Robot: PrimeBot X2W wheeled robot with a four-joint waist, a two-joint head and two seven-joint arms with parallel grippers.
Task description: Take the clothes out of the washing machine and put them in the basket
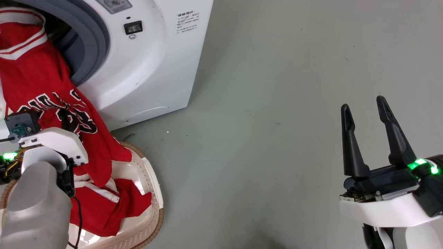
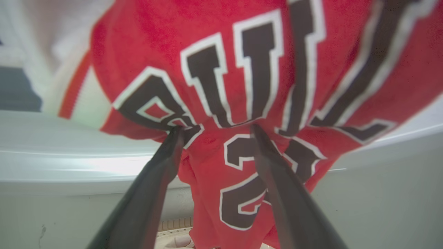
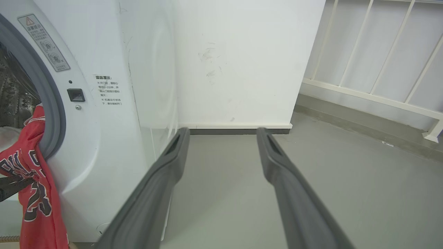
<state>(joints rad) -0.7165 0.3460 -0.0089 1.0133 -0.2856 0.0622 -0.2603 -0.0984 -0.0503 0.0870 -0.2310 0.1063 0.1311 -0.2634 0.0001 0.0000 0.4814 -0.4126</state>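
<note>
Our left claw (image 2: 215,127), spread, seemingly touches the clothes (image 1: 41,86); we should clamp firmly, then lower them into the basket (image 1: 156,193). Right claw (image 1: 363,103) apart.

Clothes (image 1: 38,86): matt red cloth, soft folds. Washing machine (image 1: 148,62): smooth glossy white shell, faint scuffs; door seal (image 1: 91,38) matt grey rubber; drum (image 3: 14,93) perforated shiny metal. Basket (image 1: 154,186): glossy cream plastic, woven-look brown rim. Floor (image 1: 277,86): matt grey, smooth. Right end effector (image 1: 363,103): matt dark fingers.
</note>
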